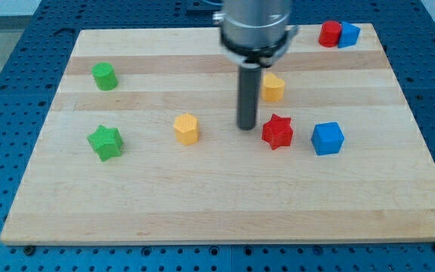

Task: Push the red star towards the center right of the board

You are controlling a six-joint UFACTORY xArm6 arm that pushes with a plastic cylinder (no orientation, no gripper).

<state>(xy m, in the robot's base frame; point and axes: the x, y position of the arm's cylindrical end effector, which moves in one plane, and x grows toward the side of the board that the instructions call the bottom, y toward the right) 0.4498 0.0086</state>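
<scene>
Red star [277,131] between my tip [248,127] and blue cube [328,139]

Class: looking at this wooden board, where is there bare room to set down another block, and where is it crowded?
Free: the wide strip along the view's bottom, below the green star block and blue cube. Crowded: mid-right, where my tip sits just left of the red star block, with the yellow block above.

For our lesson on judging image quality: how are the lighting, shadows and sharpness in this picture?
Camera view: lighting is soft and even, with no strong glare on the board; the blocks cast only faint shadows; the red star and blue cube look reasonably sharp; my tip is slightly soft-edged, just left of the star.
</scene>
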